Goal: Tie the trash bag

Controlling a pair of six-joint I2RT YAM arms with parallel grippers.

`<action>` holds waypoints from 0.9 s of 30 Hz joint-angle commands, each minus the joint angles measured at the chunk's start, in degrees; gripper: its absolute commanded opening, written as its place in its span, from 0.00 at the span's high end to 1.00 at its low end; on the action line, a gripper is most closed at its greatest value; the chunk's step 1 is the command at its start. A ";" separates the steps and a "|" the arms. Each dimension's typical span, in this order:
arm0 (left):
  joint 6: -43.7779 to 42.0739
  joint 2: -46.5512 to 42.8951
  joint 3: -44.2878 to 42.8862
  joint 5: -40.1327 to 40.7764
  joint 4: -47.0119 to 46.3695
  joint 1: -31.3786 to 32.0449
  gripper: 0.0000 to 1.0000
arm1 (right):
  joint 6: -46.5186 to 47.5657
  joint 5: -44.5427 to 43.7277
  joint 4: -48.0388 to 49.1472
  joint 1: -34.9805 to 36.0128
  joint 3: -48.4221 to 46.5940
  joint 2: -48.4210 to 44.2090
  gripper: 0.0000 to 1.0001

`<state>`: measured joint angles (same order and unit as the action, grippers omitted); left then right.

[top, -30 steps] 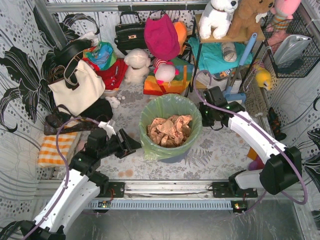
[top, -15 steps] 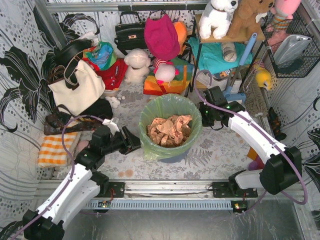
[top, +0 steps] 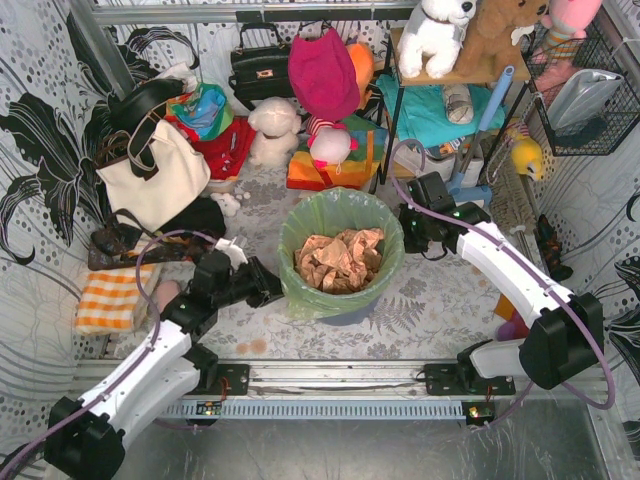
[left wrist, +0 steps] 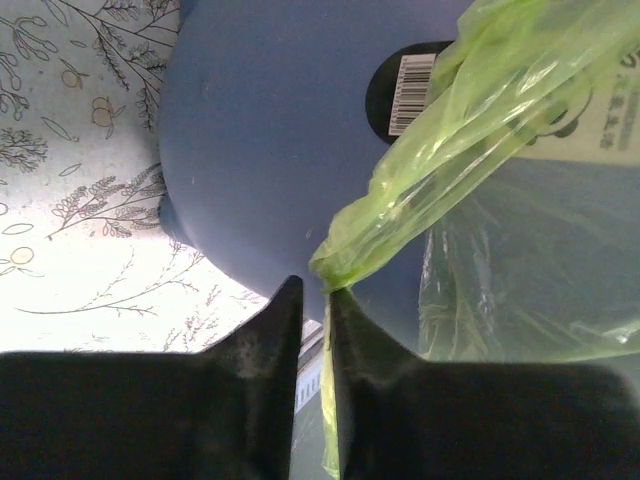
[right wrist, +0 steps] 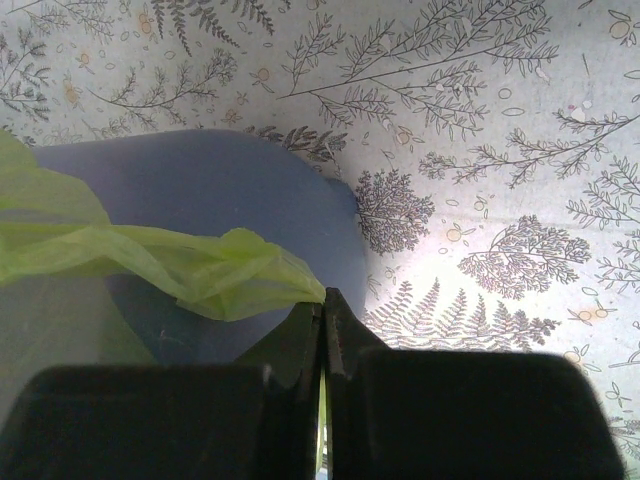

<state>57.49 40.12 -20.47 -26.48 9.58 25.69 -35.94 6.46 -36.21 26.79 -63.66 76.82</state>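
In the middle of the top view the trash bag (top: 338, 212) lines the blue-grey bin (top: 352, 312), with crumpled brown paper (top: 338, 258) inside. At its left edge the left gripper (left wrist: 317, 300) is closing on a pulled-out twist of the green plastic. At its right edge the right gripper (right wrist: 322, 305) pinches another twist.

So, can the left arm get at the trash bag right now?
Likely yes: its fingers are closing on a hanging fold of the trash bag beside the bin, with nothing between.
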 commanded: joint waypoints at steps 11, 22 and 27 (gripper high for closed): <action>-3.21 -3.77 -8.78 9.64 12.86 1.41 1.00 | -1.89 -1.39 -4.31 -0.15 1.11 -7.22 1.00; -8.89 -3.99 -16.12 20.44 34.84 1.39 1.00 | -3.16 -0.95 -7.42 -0.18 4.50 -14.39 1.00; -10.98 -0.47 -19.16 25.01 40.19 1.46 1.00 | -3.17 -0.72 -8.43 -0.16 6.56 -16.66 1.00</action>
<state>49.95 37.80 -36.34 -7.60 43.83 26.96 -38.35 5.61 -42.39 26.59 -58.78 62.54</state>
